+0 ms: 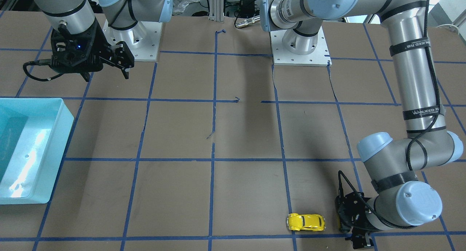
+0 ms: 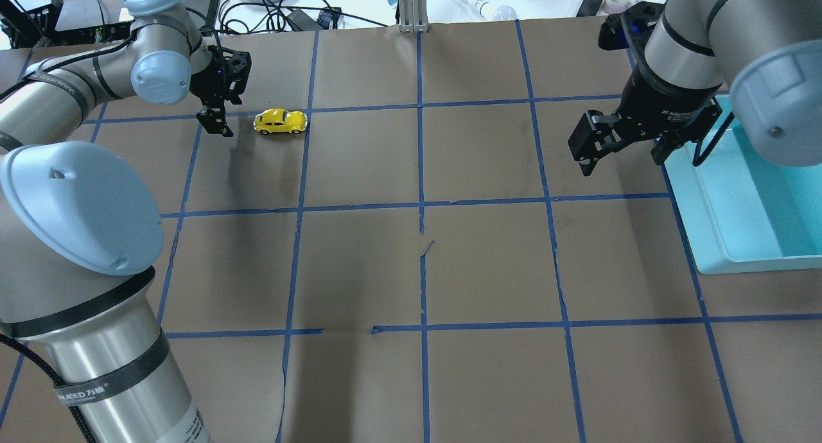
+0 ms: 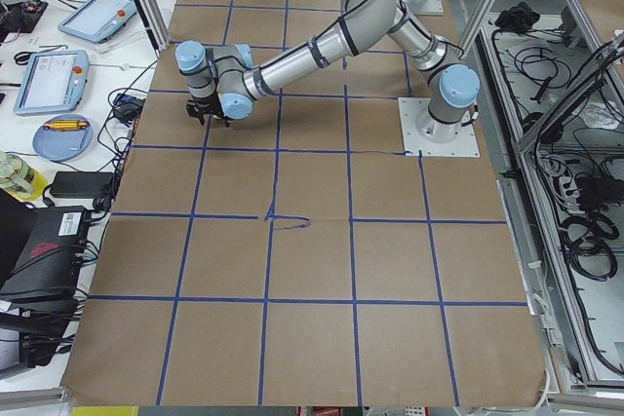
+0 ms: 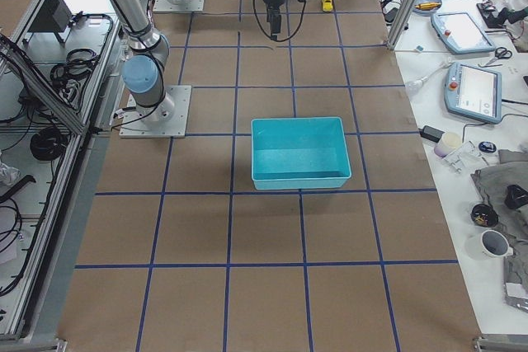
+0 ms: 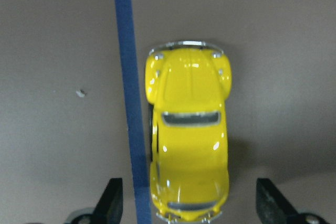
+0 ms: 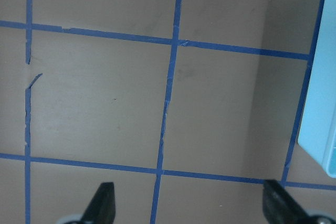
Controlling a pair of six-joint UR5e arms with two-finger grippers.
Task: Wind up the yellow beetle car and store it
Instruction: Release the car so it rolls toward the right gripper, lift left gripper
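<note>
The yellow beetle car [image 2: 280, 121] stands on its wheels on the brown table at the far left; it also shows in the front view [image 1: 305, 222] and the right view [image 4: 327, 2]. My left gripper [image 2: 217, 126] hangs just left of the car, open and empty. In the left wrist view the car [image 5: 189, 129] lies beside a blue tape line, its near end between my open left gripper [image 5: 189, 203] fingers, apart from both. My right gripper [image 2: 589, 159] is open and empty above the table at the right, next to the bin; it also shows in the right wrist view [image 6: 191, 203].
A light teal bin [image 2: 706, 218] stands on the table's right side, beside my right gripper; its corner shows in the right wrist view [image 6: 320, 129]. Blue tape lines [image 2: 420, 205] grid the brown table. Cables and tools lie beyond the far edge.
</note>
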